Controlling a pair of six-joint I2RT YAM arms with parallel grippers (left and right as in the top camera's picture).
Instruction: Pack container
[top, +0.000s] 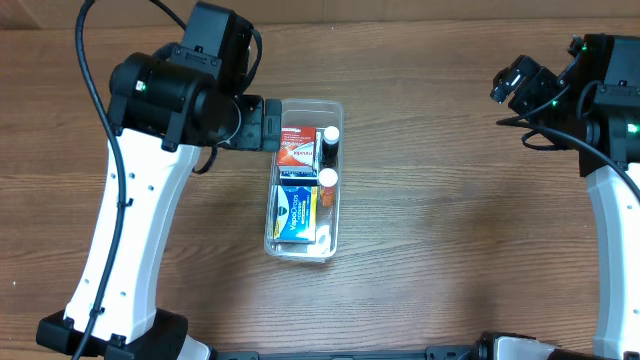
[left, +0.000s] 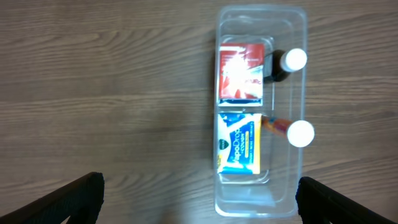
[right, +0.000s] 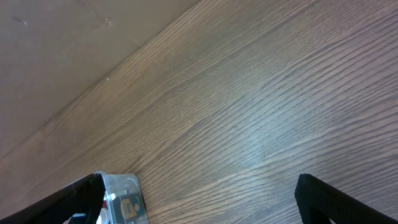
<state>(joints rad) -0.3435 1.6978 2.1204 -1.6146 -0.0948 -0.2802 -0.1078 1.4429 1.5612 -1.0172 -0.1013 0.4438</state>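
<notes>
Counter (top: 450, 230): brown wood-grain laminate, matte, with fine streaked lines. The container (top: 310, 110) lies at mid-counter with its long axis running toward and away from the robot. It is clear, colourless plastic, a long narrow rectangle with rounded corners and a raised rim. Inside, along one long wall, are two flat cardboard cartons end to end: a red box (left: 241, 71) with glossy white print, and a blue and yellow box (left: 239, 143). Along the other wall are one dark bottle and one orange bottle with round white caps, the far bottle (left: 294, 60) beside the red carton and the near bottle (left: 301, 133) beside the blue one. Left hand (left: 200, 186): black fingers spread wide, nothing between them, poised over the container's far left corner in the overhead view. Right hand (right: 199, 186): also spread wide, empty, well apart from the container over bare wood at the counter's far right.
</notes>
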